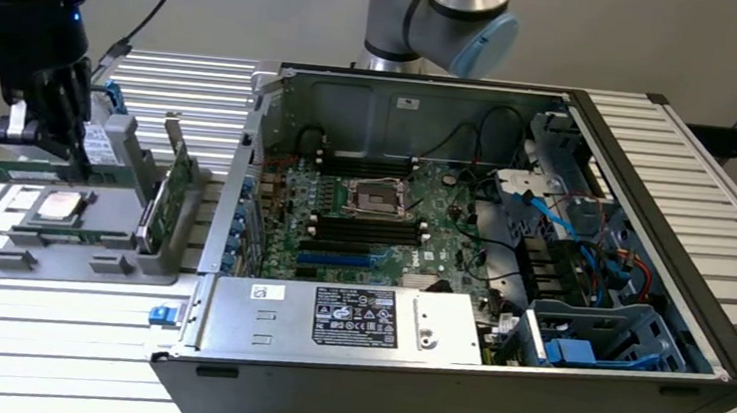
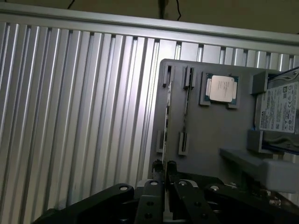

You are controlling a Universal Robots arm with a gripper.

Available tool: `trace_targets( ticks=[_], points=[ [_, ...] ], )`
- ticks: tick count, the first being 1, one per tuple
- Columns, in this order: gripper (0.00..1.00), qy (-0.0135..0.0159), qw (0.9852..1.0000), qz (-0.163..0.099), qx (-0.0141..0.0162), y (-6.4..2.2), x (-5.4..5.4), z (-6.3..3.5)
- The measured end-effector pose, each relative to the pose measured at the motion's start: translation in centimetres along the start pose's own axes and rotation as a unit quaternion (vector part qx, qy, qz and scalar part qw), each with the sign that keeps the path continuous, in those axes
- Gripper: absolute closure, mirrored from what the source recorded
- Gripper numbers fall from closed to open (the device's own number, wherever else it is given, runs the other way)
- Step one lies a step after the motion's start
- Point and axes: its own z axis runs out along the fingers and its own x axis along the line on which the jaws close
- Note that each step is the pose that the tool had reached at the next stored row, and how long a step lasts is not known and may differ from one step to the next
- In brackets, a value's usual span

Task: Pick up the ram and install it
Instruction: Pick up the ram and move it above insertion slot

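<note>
1. My pincer (image 1: 46, 150) hangs at the upper left of the exterior view, its fingers (image 2: 154, 186) drawn in close and clamped on the ram's thin edge.
2. The ram (image 1: 18, 172) lies level right under my fingertips, a long green strip running towards the exterior view's left. In the wrist view it shows edge-on as a thin line between the fingers. It is clear of the tray's slots.
3. Beneath it is the grey tray (image 1: 83, 264), which carries the square silver processor (image 1: 61, 205) in its own recess, just beside the ram.
4. A second thin green stick (image 1: 79, 236) lies lower in the tray, nearer the frame's bottom.
5. A labelled drive (image 1: 114, 144) stands at the tray's back, and a taller green expansion card (image 1: 177, 195) stands upright on the side facing the case.
6. The tray rests on the ribbed metal tabletop (image 1: 63, 340).
7. To the exterior view's right lies the opened computer case (image 1: 679, 324), holding the motherboard (image 1: 367, 226) and a silver power supply (image 1: 346, 320).
</note>
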Motion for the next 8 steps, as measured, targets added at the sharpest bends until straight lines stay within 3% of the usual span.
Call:
trace_targets(
  ticks=[8],
  points=[
    [0.86,-0.0006,1.0000,0.000,-0.0062,-2.28,0.3,-2.09]
  ],
)
